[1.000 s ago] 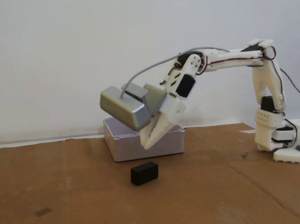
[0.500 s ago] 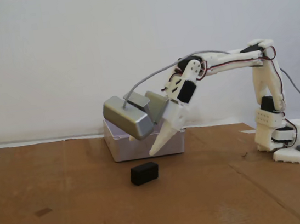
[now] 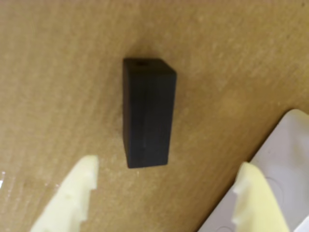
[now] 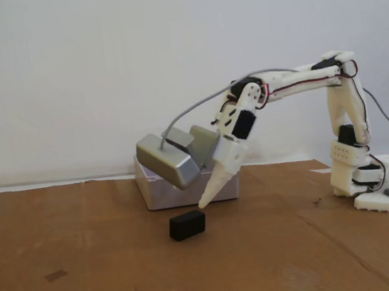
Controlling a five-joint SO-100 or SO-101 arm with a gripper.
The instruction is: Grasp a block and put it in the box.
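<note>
The jaws hang spread apart and empty above the block [image 3: 147, 113], their two cream tips at five and seven o'clock of it in the wrist view, so its long sides face the gap. The block lies on the brown table [image 4: 89, 274], just in front of the box [image 4: 159, 193], which sits at about twelve o'clock from it in the fixed view.

Soft even daylight, faint shadows on cardboard, fixed view slightly hazy, wrist view close and blurred
</note>
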